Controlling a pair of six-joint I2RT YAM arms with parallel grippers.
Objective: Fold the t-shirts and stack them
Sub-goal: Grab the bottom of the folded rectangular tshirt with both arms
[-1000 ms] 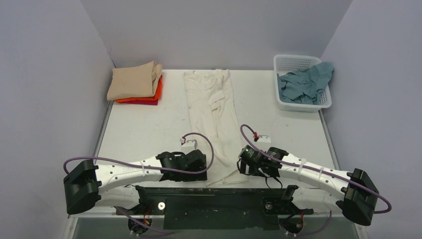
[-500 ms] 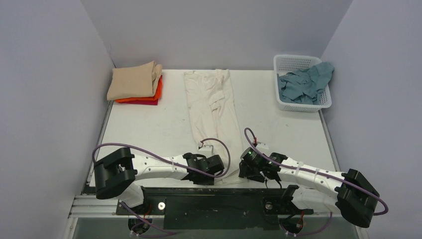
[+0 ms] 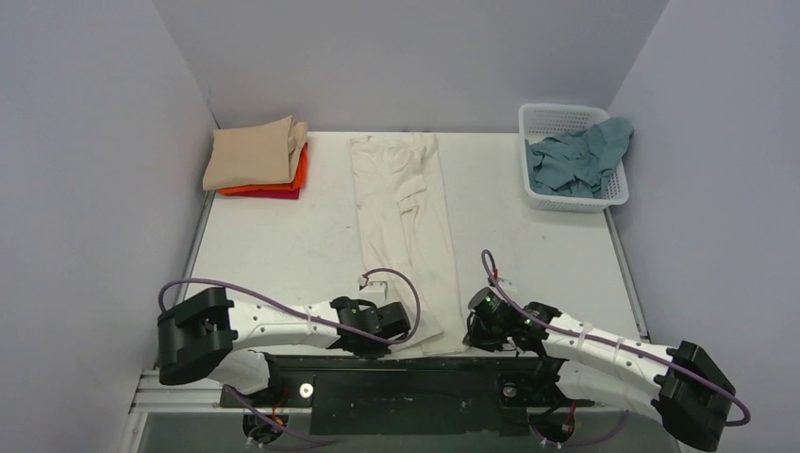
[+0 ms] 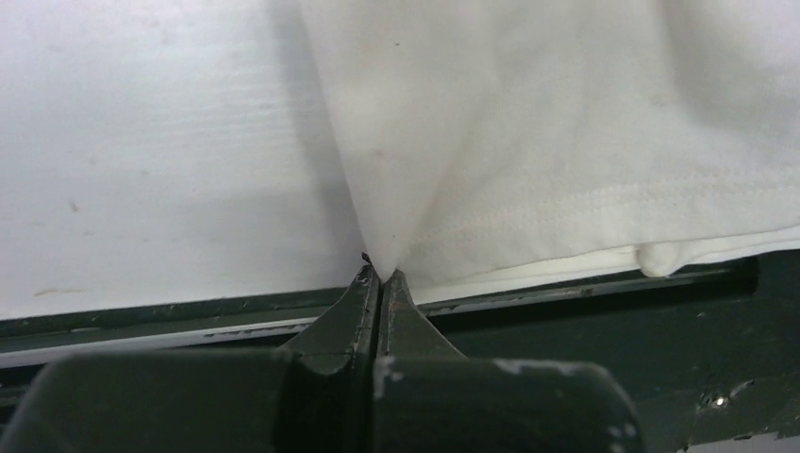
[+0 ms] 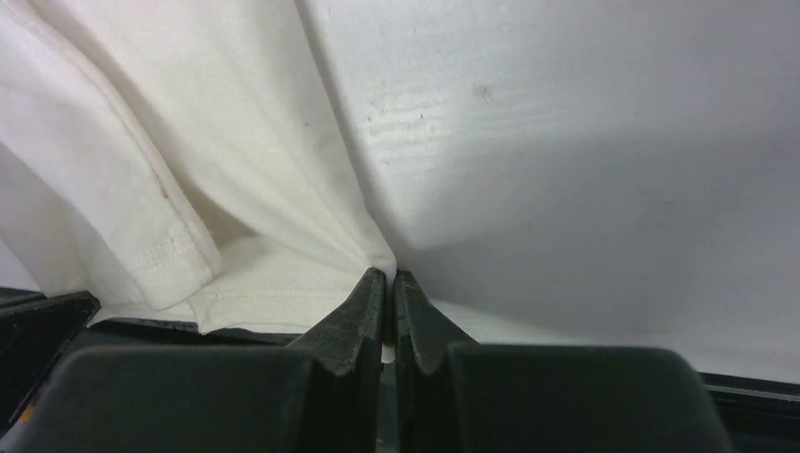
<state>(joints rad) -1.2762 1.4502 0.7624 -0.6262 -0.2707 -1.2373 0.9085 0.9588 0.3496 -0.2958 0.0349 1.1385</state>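
A cream-white t-shirt (image 3: 401,217) lies folded into a long strip down the middle of the table, from the back to the near edge. My left gripper (image 3: 394,332) is shut on the strip's near left corner (image 4: 396,247). My right gripper (image 3: 469,332) is shut on its near right corner (image 5: 358,247), with a bit of cloth showing between the jaws. A folded pile with a tan t-shirt (image 3: 250,156) on orange (image 3: 300,170) and red (image 3: 274,193) ones sits at the back left. A teal-blue t-shirt (image 3: 575,160) is crumpled in the basket.
A white lattice basket (image 3: 563,118) stands at the back right against the wall. Grey walls close in the table on three sides. A dark rail (image 3: 415,363) runs along the near edge under both grippers.
Both grippers came down to the near hem of the cream-white shirt and closed on its two corners. The left arm moved mainly down.
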